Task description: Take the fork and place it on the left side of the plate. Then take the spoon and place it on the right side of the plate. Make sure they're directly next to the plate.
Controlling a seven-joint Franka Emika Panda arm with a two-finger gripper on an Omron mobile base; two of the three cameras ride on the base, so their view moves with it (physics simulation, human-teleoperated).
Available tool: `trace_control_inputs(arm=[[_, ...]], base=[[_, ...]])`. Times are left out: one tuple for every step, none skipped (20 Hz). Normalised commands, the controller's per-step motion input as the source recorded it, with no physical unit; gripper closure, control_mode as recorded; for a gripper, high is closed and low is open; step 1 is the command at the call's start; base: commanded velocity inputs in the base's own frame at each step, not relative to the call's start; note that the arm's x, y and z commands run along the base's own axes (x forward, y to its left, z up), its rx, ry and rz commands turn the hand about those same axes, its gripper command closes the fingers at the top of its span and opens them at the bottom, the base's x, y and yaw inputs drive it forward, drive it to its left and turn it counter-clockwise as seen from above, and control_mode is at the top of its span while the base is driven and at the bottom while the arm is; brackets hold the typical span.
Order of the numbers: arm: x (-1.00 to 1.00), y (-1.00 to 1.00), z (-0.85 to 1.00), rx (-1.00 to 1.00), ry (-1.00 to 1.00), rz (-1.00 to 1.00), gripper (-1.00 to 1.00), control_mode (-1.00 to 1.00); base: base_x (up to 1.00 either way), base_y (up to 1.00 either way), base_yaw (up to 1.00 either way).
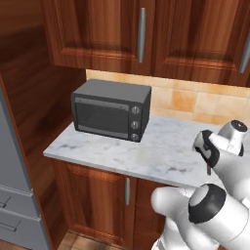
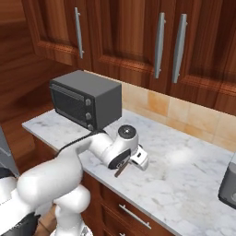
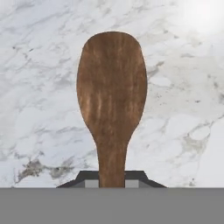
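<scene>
Wooden spoon [image 3: 112, 100], handle clamped between the dark fingers [image 3: 89, 179], bowl pointed away from the hand, held above the marble desk [image 3: 39, 65]; in the right base view the spoon [image 2: 121, 169] is seen near the desk's front edge, toaster oven [image 2: 85, 99] behind.

One spoon [image 3: 111, 100] (wooden), one microwave [image 1: 111, 110]

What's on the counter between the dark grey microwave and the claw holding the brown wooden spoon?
Bare white marble counter; in the right base view nothing sits between microwave and claw with spoon.
</scene>
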Motion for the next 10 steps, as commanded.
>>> trace_control_inputs(arm=[[-0.44,0.14,0.99,0.0,0.0,-0.06,1.0,-1.0],[-0.35,0.25,0.95,0.0,0.0,-0.05,1.0,-1.0],[-0.3,0.32,0.94,0.0,0.04,-0.04,1.0,-1.0],[-0.27,0.39,0.89,0.0,0.09,-0.03,1.0,-1.0],[-0.21,0.46,0.89,0.0,0.14,-0.02,1.0,-1.0],[-0.24,0.48,0.87,-0.01,0.12,-0.02,1.0,-1.0],[-0.27,0.51,0.86,0.0,0.13,-0.02,1.0,-1.0],[-0.3,0.56,0.84,0.0,0.15,-0.02,1.0,-1.0],[-0.31,0.58,0.75,-0.01,0.1,-0.02,1.0,-1.0],[-0.34,0.6,0.59,-0.03,0.04,-0.02,1.0,-1.0]], base=[[0.0,0.0,0.0],[0.0,0.0,0.0],[0.0,0.0,0.0],[0.0,0.0,0.0],[0.0,0.0,0.0],[0.0,0.0,0.0],[0.0,0.0,0.0],[0.0,0.0,0.0],[0.0,0.0,0.0],[0.0,0.0,0.0]])
